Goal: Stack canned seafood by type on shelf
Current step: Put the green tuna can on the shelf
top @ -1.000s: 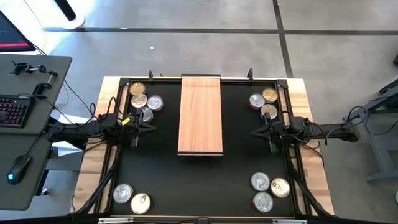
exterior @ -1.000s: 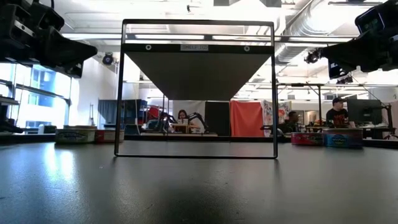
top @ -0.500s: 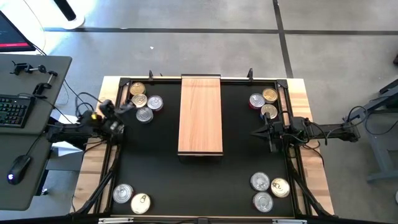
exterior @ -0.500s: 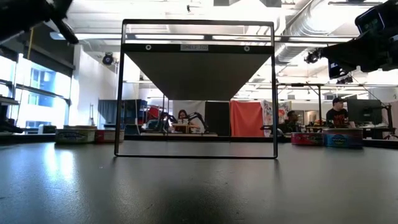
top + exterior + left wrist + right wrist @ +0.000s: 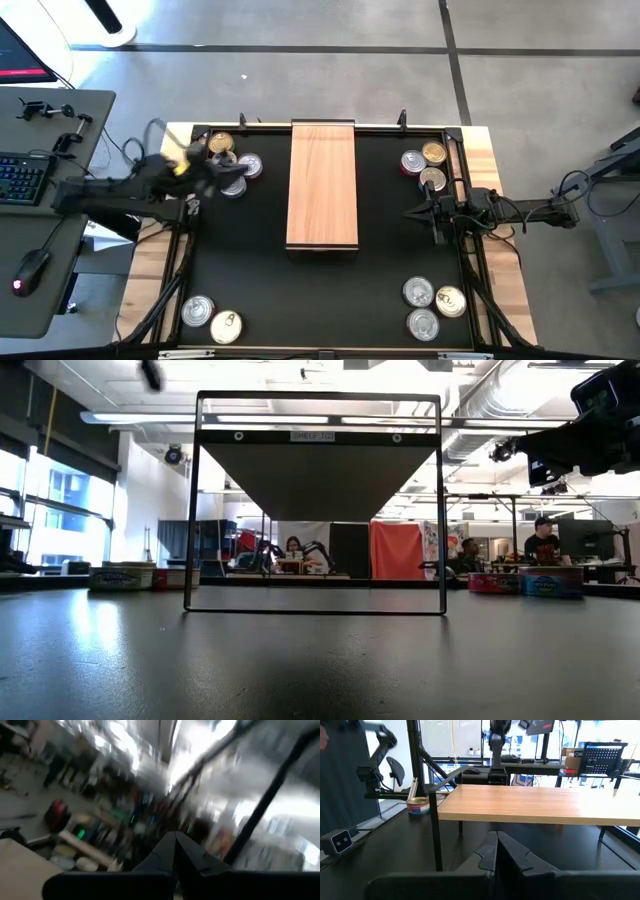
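Observation:
The shelf (image 5: 322, 185) is a light-wood plank on black legs in the middle of the black mat; the right wrist view shows its top (image 5: 535, 806). Round tins lie in four clusters on the mat: far left (image 5: 232, 160), far right (image 5: 424, 165), near left (image 5: 212, 318), near right (image 5: 434, 300). My left gripper (image 5: 228, 176) is blurred, raised over the far-left tins, and shut (image 5: 175, 841). My right gripper (image 5: 410, 212) hangs shut to the right of the shelf, pointing at it (image 5: 496, 840). Neither touches anything.
A black frame (image 5: 455, 170) runs along the mat's edges. In the low view the shelf (image 5: 320, 490) stands as a black frame with tins to its left (image 5: 122, 576) and right (image 5: 520, 582). Bare mat lies on both sides of the shelf. People sit in the room behind.
My left arm has swung away from the shelf's left side, first toward the table's left edge, then up and toward the far-left tins, tipping upward as it rose out of the low view. It moves fast and shows blurred. My right arm has kept still.

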